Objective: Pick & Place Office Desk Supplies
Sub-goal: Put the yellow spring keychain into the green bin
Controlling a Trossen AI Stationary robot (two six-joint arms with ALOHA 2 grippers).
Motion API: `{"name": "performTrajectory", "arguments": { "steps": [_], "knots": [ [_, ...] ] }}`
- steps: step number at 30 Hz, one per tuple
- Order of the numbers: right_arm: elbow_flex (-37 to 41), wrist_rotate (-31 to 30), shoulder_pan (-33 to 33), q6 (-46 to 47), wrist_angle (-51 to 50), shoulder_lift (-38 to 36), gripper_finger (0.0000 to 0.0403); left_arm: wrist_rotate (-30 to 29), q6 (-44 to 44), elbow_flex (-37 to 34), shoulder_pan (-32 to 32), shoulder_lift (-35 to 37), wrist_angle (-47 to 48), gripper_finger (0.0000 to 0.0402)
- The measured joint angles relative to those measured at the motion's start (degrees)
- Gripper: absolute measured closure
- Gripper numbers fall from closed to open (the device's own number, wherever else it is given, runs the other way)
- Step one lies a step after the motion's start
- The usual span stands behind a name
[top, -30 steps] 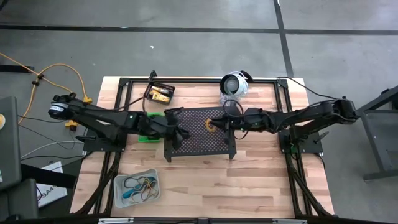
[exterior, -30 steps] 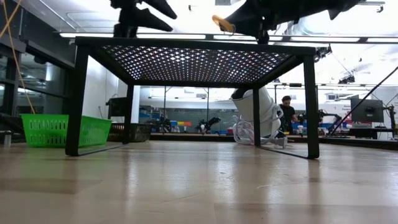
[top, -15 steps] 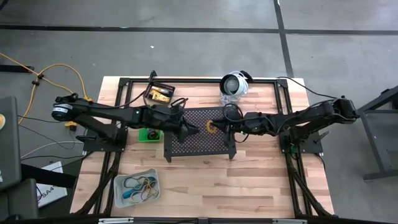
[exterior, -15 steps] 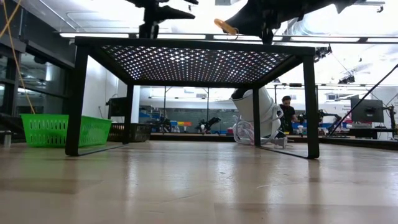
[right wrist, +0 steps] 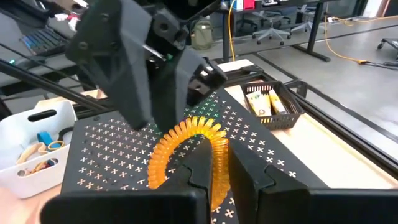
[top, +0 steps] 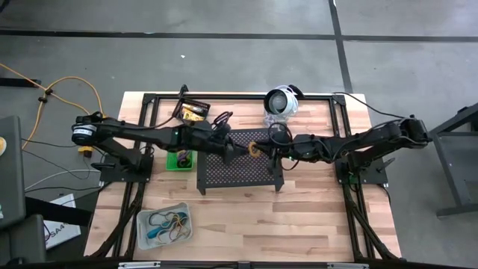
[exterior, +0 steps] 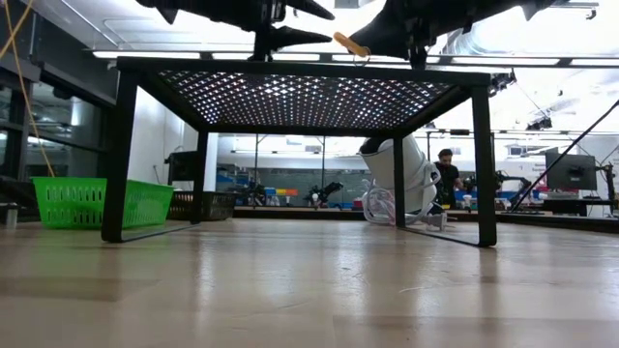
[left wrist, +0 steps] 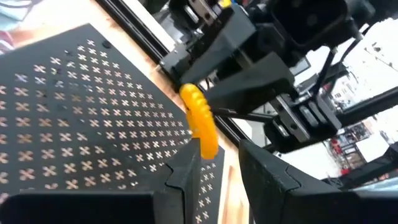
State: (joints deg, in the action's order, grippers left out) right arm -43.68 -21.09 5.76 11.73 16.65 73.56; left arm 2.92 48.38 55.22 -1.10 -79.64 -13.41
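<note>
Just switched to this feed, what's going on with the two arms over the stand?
The right gripper is shut on an orange coiled loop, holding it above the black perforated stand. The left gripper hangs open at the loop's free end, fingers either side of it, not yet closed. It looks like a handover.

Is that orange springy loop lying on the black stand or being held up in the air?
Held in the air. The right gripper is shut on the orange coil loop, above the perforated stand. The left gripper stands open around its free end.
</note>
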Motion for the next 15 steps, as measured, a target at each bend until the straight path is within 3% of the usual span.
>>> {"name": "performTrajectory", "arguments": {
  "steps": [15],
  "knots": [
    [0.0, 0.2, -0.1, 0.0, 0.8, 0.0, 0.0377, 0.0, -1.2, 0.0, -1.2, 0.0, -1.0, 0.0298]
  ]
}}
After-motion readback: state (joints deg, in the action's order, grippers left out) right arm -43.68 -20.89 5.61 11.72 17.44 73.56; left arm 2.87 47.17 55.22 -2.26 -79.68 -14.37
